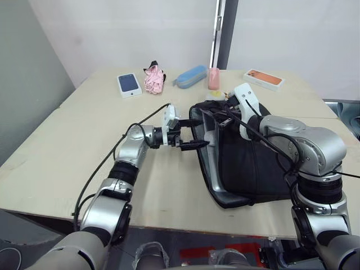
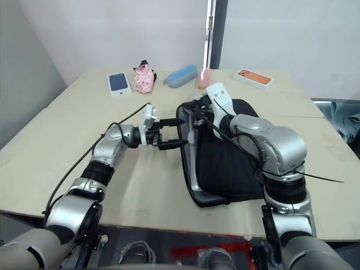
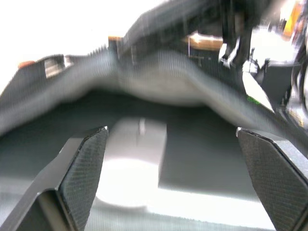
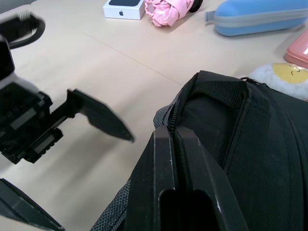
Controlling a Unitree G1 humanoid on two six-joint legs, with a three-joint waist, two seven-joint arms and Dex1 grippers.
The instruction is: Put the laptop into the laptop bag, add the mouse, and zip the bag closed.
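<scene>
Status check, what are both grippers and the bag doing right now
Left gripper open at laptop bag mouth. Right gripper shut on bag's edge. Mouse inside.

We see the large flat black fabric laptop bag [image 1: 247, 163] hiding most of what lies inside: only a grey strip shows along its open edge, and we cannot tell lining from silver laptop there. In the left wrist view the bag's interior is smeared, and a pale rounded shape [image 3: 132, 154] inside may be the small glossy white mouse; we cannot be sure. Behind the bag, a white-and-yellow soft blob [image 4: 281, 77] is half hidden and cut off.
</scene>
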